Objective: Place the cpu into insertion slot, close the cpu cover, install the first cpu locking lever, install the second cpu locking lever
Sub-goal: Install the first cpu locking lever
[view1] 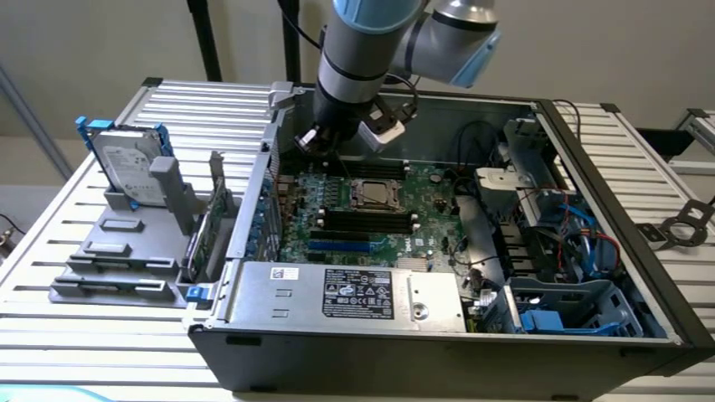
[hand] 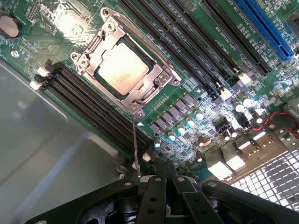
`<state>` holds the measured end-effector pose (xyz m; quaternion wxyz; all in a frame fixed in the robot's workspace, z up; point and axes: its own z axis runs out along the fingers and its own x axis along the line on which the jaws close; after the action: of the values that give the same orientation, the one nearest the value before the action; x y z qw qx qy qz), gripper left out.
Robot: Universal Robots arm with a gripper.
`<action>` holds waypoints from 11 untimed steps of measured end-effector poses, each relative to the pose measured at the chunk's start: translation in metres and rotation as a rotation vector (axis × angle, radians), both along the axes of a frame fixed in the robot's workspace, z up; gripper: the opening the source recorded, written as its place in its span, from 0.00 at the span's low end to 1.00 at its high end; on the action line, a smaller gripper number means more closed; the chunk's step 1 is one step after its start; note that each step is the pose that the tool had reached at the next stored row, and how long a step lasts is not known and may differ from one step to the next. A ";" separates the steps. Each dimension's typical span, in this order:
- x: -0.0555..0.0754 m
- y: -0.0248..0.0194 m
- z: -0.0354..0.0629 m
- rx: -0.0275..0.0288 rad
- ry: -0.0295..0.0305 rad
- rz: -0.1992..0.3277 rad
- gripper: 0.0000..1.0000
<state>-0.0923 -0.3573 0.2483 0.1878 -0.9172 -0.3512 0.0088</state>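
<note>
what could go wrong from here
1. The thin lever runs from the socket corner toward the gripper; an off-centre push could bend it or let it slip away.
2. The cover lies over the cpu but looks unlatched, so it might lift.
3. Memory slots and capacitors sit close beside the lever and could get knocked.

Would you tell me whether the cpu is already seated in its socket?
In: the cpu lies flat and level, with the cpu cover framing it all round.
</note>
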 end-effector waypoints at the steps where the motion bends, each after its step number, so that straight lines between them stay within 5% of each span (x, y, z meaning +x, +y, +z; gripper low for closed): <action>1: 0.000 0.0001 -0.0004 0.0001 -0.0001 -0.007 0.11; 7: -0.007 0.0028 -0.0043 0.0007 0.0001 -0.028 0.11; 11: -0.008 0.0055 -0.0084 0.0145 0.0004 -0.035 0.11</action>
<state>-0.1001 -0.3518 0.2399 0.1946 -0.9218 -0.3353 0.0032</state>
